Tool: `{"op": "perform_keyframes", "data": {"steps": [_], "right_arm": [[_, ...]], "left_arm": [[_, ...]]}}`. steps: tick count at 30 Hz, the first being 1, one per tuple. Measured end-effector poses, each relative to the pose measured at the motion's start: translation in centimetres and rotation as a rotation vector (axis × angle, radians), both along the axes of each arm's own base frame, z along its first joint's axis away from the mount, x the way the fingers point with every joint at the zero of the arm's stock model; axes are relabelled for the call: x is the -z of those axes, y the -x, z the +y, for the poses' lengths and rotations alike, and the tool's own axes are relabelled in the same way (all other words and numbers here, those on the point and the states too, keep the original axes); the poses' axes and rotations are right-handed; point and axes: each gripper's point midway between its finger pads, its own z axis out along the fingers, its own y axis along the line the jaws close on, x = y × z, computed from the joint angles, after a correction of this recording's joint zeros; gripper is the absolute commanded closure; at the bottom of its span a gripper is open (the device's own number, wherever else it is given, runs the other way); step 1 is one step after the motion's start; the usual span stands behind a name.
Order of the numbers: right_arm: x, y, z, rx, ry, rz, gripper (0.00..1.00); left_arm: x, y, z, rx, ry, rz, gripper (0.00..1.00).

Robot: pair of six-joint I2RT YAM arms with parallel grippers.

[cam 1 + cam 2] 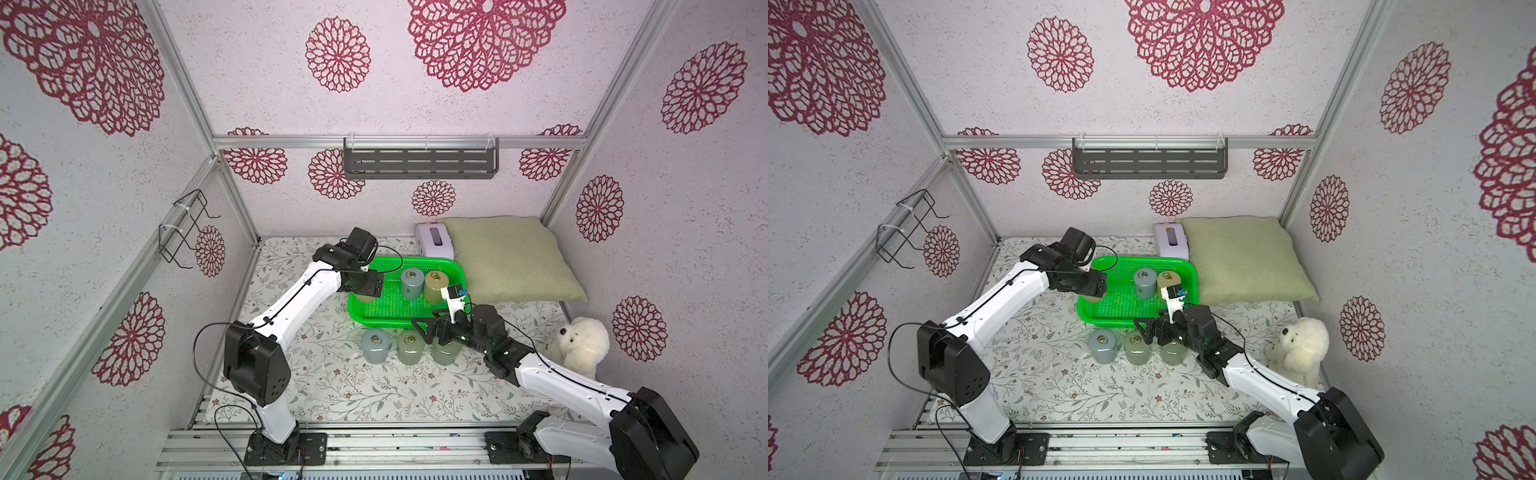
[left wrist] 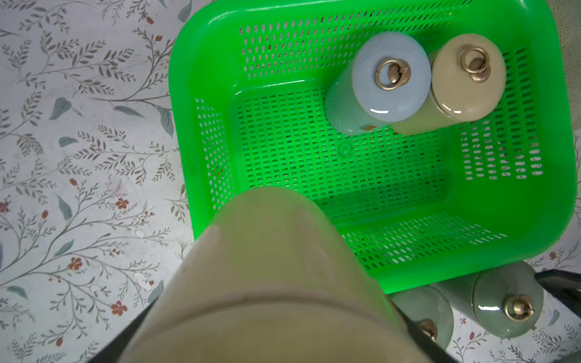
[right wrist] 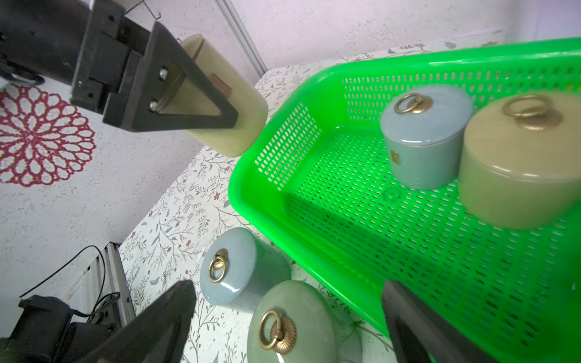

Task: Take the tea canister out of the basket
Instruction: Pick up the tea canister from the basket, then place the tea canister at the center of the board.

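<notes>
Now the fingers of the left gripper pinch a beige tea canister, raised at the left rim of the green basket. Two canisters stand inside in its back right corner. The right gripper, fingers spread, hangs over three canisters on the bench before the basket.

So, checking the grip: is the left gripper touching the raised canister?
Touching: right wrist view shows the left gripper with a finger flat against the canister.
</notes>
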Motion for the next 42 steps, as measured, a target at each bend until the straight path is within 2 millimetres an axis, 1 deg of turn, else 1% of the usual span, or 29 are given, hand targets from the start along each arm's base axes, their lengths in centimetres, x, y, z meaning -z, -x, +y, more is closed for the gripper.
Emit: {"op": "perform_keyframes", "data": {"steps": [10, 14, 17, 26, 35, 42], "right_arm": [[-0.2, 2.2, 2.1, -0.109, 0.016, -0.040, 0.01], [0.0, 2.4, 2.4, -0.124, 0.024, -0.045, 0.01], [0.3, 2.5, 2.5, -0.128, 0.033, -0.043, 0.01], [0.6, 2.4, 2.5, -0.131, 0.043, -0.043, 0.01], [0.9, 2.3, 2.6, -0.131, 0.049, -0.037, 0.01], [0.9, 2.3, 2.6, -0.131, 0.049, -0.037, 0.01]], "left_arm": [[1.9, 5.7, 3.8, -0.099, -0.016, 0.040, 0.28], [2.5, 7.6, 5.0, -0.137, -0.007, 0.037, 0.27], [3.3, 8.7, 5.7, -0.163, -0.004, 0.041, 0.27], [7.3, 10.2, 6.0, -0.209, 0.009, 0.085, 0.27], [10.1, 9.8, 5.3, -0.218, 0.017, 0.110, 0.26], [12.6, 10.0, 5.4, -0.225, -0.012, 0.154, 0.26]]}}
